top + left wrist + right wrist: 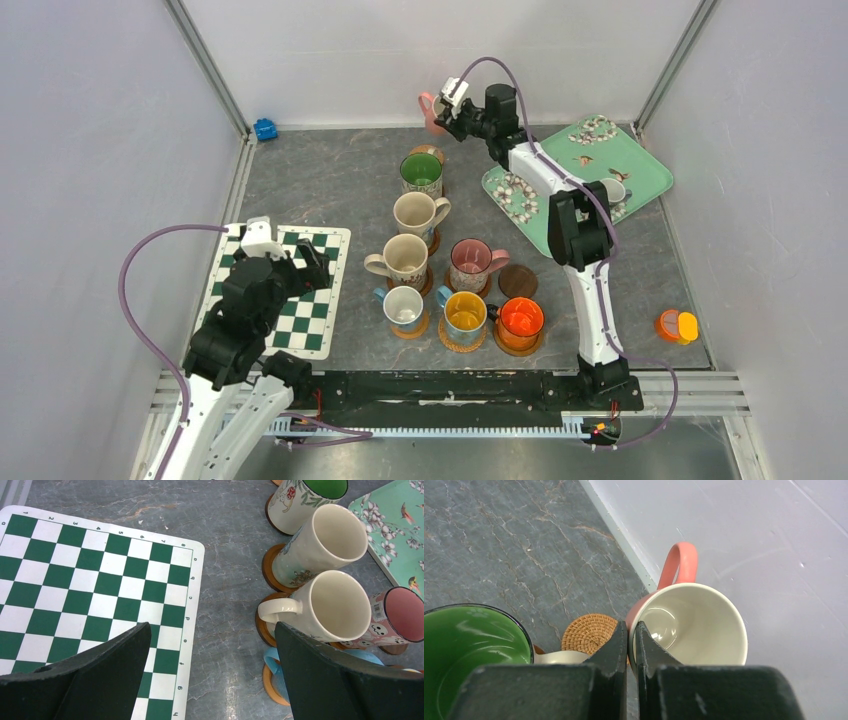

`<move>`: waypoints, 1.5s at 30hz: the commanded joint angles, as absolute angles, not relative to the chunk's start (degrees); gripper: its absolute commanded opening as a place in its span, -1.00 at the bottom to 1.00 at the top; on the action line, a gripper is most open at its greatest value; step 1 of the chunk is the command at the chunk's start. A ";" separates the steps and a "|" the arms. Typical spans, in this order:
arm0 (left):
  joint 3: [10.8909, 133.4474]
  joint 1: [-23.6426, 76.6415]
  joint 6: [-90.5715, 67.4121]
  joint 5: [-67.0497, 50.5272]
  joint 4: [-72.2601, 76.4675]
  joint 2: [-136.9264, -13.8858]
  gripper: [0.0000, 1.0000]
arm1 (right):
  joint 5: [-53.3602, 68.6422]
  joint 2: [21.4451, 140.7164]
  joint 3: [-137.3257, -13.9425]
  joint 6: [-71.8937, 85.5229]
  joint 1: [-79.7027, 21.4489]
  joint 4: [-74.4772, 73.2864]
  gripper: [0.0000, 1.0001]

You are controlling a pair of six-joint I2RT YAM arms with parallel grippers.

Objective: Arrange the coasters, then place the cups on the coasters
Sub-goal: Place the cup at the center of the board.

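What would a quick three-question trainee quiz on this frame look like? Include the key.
1. True or false: the left gripper holds a cup.
2. What does the right gripper pinch? A) the pink mug, by its rim B) a plate C) nothing
3. Fill in: the left gripper hangs over the green-and-white ____ mat.
Key: 1 false, its jaws are open and empty; 2 A; 3 checkered.
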State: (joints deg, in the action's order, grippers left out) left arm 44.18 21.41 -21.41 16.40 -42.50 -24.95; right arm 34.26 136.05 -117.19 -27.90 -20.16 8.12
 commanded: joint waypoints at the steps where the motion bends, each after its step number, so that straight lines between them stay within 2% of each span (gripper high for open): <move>1: 44.15 21.68 -20.48 16.75 -40.12 -24.52 0.99 | 37.16 135.51 -119.33 -27.83 -20.30 12.88 -1.00; 6: 44.06 21.70 -20.39 16.95 -39.90 -24.24 0.99 | 36.88 136.05 -119.83 -27.06 -20.12 8.74 -1.00; 28: 43.68 21.65 -20.17 16.44 -39.44 -22.95 0.99 | 42.03 136.56 -118.26 -24.39 -20.63 10.92 -1.00; 35: 43.73 21.70 -20.04 16.55 -38.99 -23.49 0.99 | 36.75 135.84 -117.16 -25.63 -21.45 9.65 -1.00; 40: 44.03 21.68 -20.11 17.40 -39.61 -24.32 0.99 | 26.47 132.66 -115.26 -26.02 -21.47 11.10 -1.00; 45: 44.48 21.63 -20.60 19.23 -40.64 -24.65 0.99 | 22.89 129.16 -115.10 -23.76 -20.03 14.11 -1.00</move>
State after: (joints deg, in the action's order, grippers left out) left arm 43.68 21.41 -21.39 16.69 -41.63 -24.29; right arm 27.40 137.60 -113.75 -24.88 -21.28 4.80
